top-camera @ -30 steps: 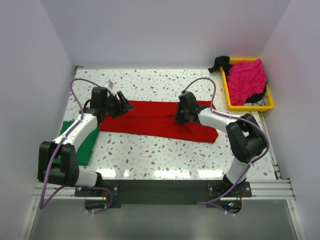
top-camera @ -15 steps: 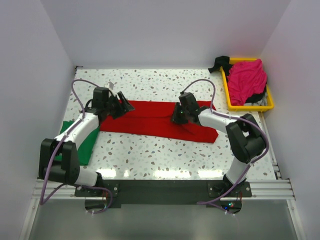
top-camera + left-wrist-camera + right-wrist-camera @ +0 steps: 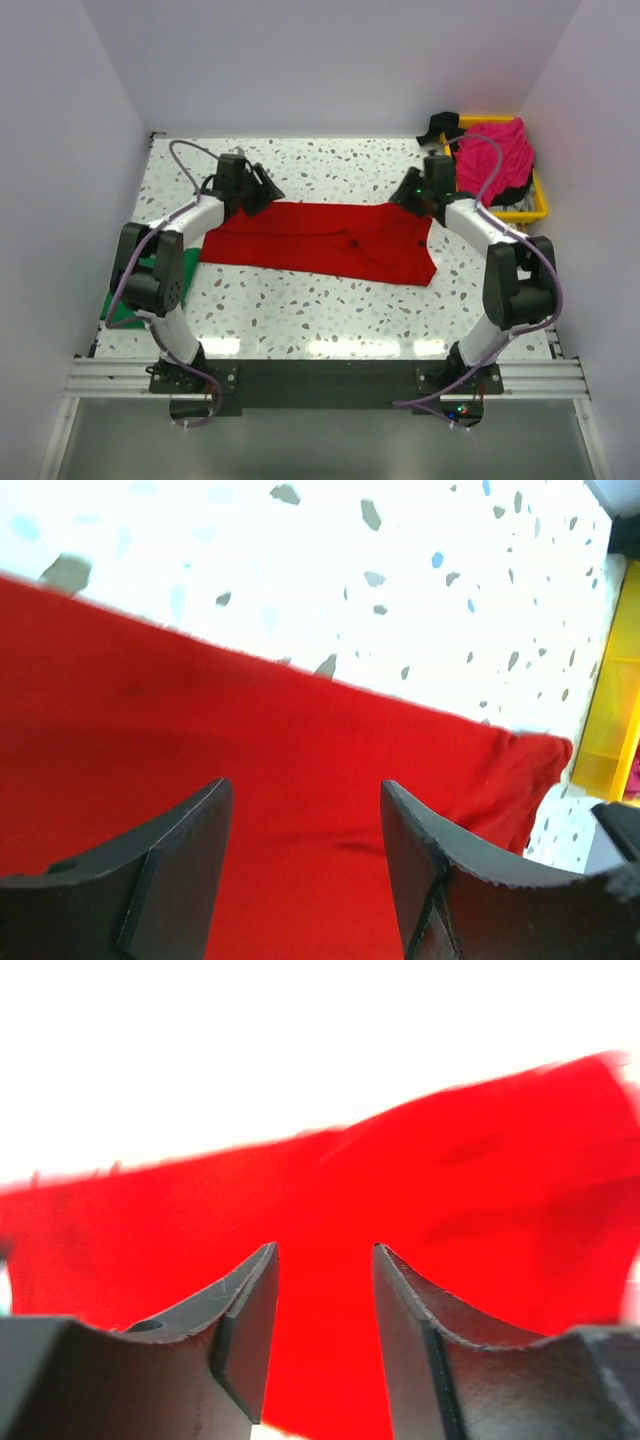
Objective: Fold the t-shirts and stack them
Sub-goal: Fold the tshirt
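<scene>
Three t-shirts are counted. One red t-shirt is laid across the middle of the speckled table as a long flat band, left to right. One green t-shirt is seen at the table's left edge, partly hidden under the left arm. One magenta-pink t-shirt is heaped in the single yellow tray at the far right corner. One black item, too bunched to be identified, is draped over the tray's far left corner.

Two arms and two grippers are counted. The left gripper is held over the far edge of the red t-shirt towards its left end. In the left wrist view its jaws are spread wide and nothing is caught between them, the red cloth being seen beneath. The right gripper is held over the far right corner of the same t-shirt, just beside the tray. In the right wrist view its jaws are parted as well, with only red cloth seen behind the gap, so the cloth is released.

Compared with a second earlier, both grippers are found farther back on the table. The left one has been shifted from the cloth's left end to its far edge. The right one has been carried from the middle-right of the band to the corner by the tray. The right half of the red t-shirt is now less hidden by the right arm, and less of the green t-shirt is left uncovered by the left arm.
</scene>
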`<state>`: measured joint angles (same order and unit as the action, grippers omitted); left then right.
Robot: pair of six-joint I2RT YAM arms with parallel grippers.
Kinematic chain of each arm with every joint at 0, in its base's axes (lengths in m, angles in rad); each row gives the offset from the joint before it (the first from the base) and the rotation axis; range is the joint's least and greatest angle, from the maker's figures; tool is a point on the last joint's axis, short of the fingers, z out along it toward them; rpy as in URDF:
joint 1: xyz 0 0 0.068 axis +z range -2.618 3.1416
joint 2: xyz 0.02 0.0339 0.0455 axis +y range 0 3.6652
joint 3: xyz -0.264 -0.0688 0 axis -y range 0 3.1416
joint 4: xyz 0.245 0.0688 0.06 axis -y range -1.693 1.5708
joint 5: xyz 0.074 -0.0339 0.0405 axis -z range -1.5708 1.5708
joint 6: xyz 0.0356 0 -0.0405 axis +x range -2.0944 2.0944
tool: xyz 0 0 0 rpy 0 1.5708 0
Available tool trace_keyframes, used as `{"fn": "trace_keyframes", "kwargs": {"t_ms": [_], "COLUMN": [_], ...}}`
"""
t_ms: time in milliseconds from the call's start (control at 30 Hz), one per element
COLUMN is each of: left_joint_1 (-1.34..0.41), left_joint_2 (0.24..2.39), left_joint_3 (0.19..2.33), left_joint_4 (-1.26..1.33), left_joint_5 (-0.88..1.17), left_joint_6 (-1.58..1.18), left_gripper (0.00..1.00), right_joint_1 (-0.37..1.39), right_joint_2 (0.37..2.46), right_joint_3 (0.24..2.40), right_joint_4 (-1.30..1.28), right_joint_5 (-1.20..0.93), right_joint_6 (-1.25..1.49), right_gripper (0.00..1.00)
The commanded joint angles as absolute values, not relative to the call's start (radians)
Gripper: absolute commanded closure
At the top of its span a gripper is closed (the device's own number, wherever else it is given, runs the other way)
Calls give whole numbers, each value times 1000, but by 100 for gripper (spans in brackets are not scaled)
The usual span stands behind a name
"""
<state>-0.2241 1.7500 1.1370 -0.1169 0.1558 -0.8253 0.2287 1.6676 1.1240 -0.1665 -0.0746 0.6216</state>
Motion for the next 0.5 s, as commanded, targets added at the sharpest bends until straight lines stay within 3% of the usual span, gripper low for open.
{"fn": "trace_keyframes", "kwargs": {"t_ms": [0,467], "left_joint_1": [-238,-239], "left_joint_2": [1836,2022], "left_joint_3": [1251,1358], "left_joint_4": [-20,-15], "left_joint_5": [110,109], "left_joint_6": [-856,-833], "left_gripper": [35,37], "right_joint_1": [77,3], "right_joint_2": [1722,1905], "right_joint_3": [1143,1209], "right_joint_4": [-152,-32], "right_joint_5": [-77,-97], "right_joint_6": [626,675], "right_gripper": [57,63]}}
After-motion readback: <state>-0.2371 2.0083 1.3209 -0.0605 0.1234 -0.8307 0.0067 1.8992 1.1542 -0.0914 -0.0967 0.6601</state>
